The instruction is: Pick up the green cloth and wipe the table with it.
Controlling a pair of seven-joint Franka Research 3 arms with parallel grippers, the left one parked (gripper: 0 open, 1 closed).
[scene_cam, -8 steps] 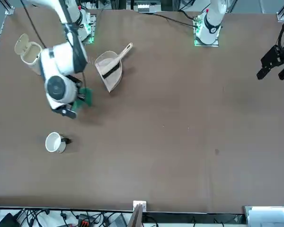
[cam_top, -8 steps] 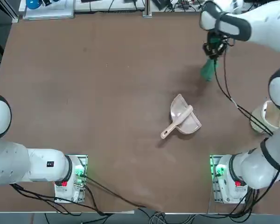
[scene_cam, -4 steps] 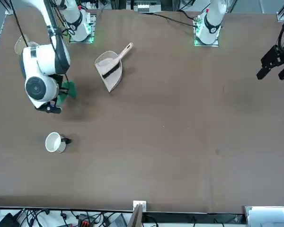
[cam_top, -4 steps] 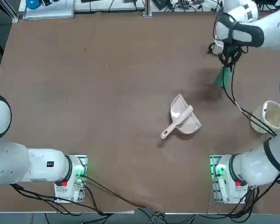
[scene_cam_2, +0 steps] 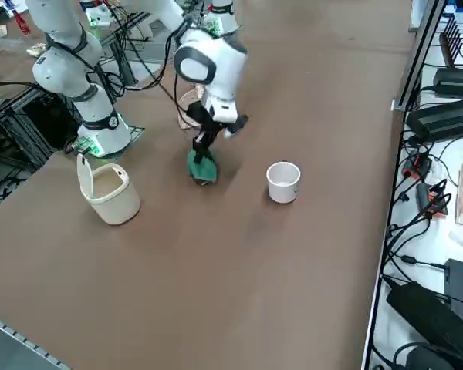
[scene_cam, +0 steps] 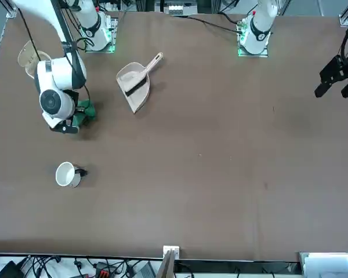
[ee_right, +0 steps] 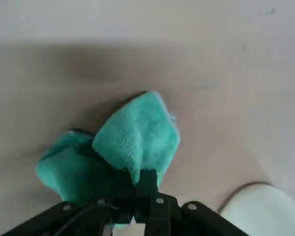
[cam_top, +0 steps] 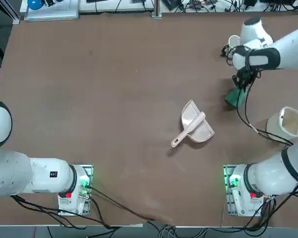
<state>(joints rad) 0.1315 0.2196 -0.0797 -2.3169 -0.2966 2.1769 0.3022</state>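
Four views to go through. From the top, the right hand (cam_top: 240, 85) sits over the far right part of the brown desk (cam_top: 114, 99), clamped on the green cloth (cam_top: 234, 96), which hangs down with its low end on the desk surface, off to the right of the pink dustpan (cam_top: 194, 125) and well apart from it; a white cup (cam_top: 233, 40) is just beyond the arm and a cream lidded bin (cam_top: 288, 122) sits nearer the right edge. Front view: the cloth (scene_cam: 84, 111) pokes out beside the wrist, hand (scene_cam: 75, 116) mostly hidden behind it, cup (scene_cam: 66, 174) closer to the camera, dustpan (scene_cam: 134, 84) off to the side. Right side view shows it best: the hand (scene_cam_2: 203, 146) pointing straight down, cloth (scene_cam_2: 201, 167) bunched under it touching the desk, between the bin (scene_cam_2: 108, 191) and the cup (scene_cam_2: 283, 182). Wrist view: both fingers pinched tight together on a fold of the cloth (ee_right: 132, 137), the rest spreading out on the desk below.
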